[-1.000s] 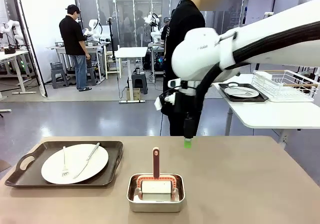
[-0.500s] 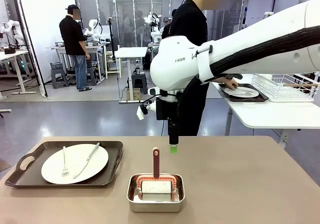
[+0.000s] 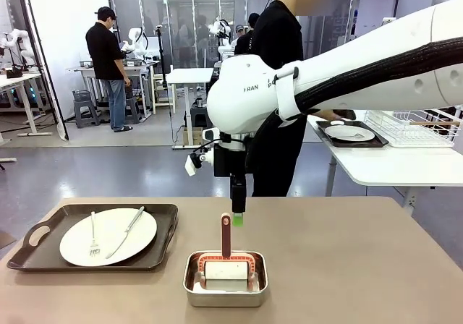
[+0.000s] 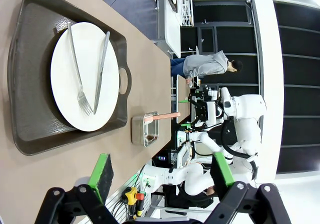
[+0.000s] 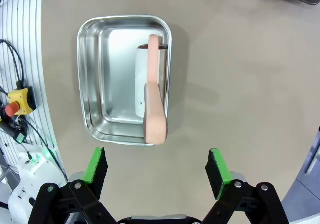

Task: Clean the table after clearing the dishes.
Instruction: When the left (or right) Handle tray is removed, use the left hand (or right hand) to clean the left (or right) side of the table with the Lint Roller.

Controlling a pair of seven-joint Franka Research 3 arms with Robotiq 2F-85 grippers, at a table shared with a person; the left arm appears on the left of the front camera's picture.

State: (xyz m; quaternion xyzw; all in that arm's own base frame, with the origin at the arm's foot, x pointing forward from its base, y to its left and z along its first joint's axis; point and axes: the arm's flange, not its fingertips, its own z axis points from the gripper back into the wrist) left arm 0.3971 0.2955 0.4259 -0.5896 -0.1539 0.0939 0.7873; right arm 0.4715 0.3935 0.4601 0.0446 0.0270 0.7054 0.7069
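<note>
Nearest, on plain beige-brown table (image 3: 347,266), shiny rectangular steel pan (image 3: 225,295) with pink-handled roller (image 3: 226,235). Hangs black green-padded right gripper (image 3: 237,219) just beside handle top, jaws wide, empty. Holds left gripper (image 4: 162,171) wide too. Leftward, round white plate (image 3: 108,248), fork (image 3: 93,237), knife (image 3: 126,231) on dark brown tray (image 3: 165,226); far right, second plate (image 3: 349,132) on white table (image 3: 391,166).

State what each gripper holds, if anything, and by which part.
Nothing is held: the right gripper is open near the roller's handle, the left gripper open too.
</note>
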